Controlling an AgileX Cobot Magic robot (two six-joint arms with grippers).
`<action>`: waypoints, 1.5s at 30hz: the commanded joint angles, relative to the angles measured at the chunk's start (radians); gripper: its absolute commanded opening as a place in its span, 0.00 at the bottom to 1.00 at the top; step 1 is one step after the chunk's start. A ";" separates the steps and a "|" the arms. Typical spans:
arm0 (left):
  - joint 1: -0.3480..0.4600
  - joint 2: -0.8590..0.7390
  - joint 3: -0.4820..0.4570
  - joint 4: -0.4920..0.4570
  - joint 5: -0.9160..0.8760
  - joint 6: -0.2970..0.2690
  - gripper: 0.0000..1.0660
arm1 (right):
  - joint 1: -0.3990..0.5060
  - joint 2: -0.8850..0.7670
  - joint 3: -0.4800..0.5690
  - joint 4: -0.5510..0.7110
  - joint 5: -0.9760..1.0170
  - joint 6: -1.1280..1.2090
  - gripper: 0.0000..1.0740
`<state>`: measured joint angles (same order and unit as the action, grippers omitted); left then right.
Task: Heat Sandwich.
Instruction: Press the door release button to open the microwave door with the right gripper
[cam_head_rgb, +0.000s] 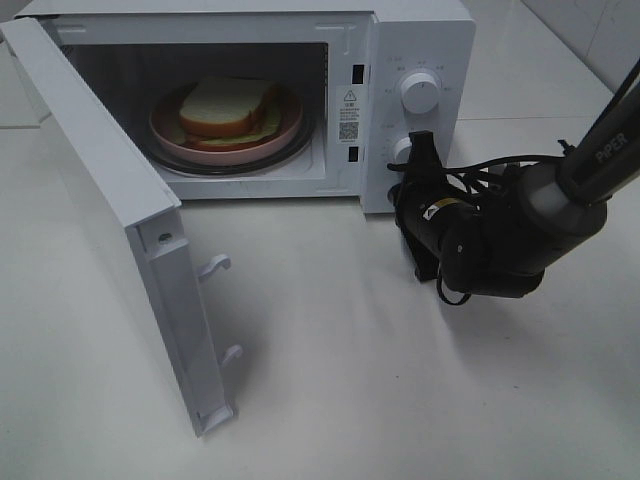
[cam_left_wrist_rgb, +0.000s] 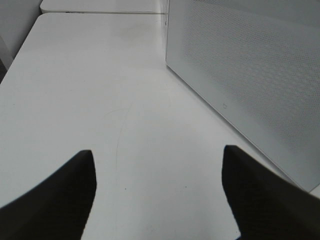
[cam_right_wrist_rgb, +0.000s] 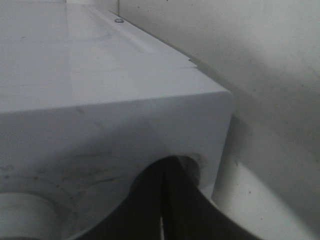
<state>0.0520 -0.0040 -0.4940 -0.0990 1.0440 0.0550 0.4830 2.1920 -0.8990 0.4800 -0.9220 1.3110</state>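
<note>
sandwich (cam_head_rgb: 228, 105) in microwave (cam_head_rgb: 430, 50) (door (cam_head_rgb: 100, 190) open), right gripper (cam_head_rgb: 421, 142) closed, seemingly touching round button below lower knob

"PIPER" stood in white on my right arm (cam_head_rgb: 607, 153). The microwave (cam_head_rgb: 440, 40) front had a sticker (cam_head_rgb: 349, 112) w/ a warning triangle & QR code. Its small print & the marks round the upper dial (cam_head_rgb: 420, 92) were too tiny to read.

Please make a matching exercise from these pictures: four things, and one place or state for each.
1. white microwave door
2. square white-bread sandwich
3. black left gripper
4. black right gripper

a. shut, by the lower white knob
b. swung open
c. on the round pink plate inside the microwave
d. open, above the white table

Pairs: 1-b; 2-c; 3-d; 4-a
</note>
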 joint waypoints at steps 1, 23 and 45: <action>-0.002 -0.016 0.003 -0.003 -0.008 -0.003 0.62 | -0.053 0.011 -0.080 0.004 -0.190 -0.015 0.00; -0.002 -0.016 0.003 -0.003 -0.008 -0.003 0.62 | -0.052 -0.072 -0.019 -0.002 -0.177 -0.216 0.00; -0.002 -0.016 0.003 -0.003 -0.008 -0.003 0.62 | -0.049 -0.236 0.175 -0.026 -0.113 -0.342 0.01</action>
<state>0.0520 -0.0040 -0.4940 -0.0990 1.0440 0.0550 0.4410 1.9720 -0.7240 0.4640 -0.9960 0.9890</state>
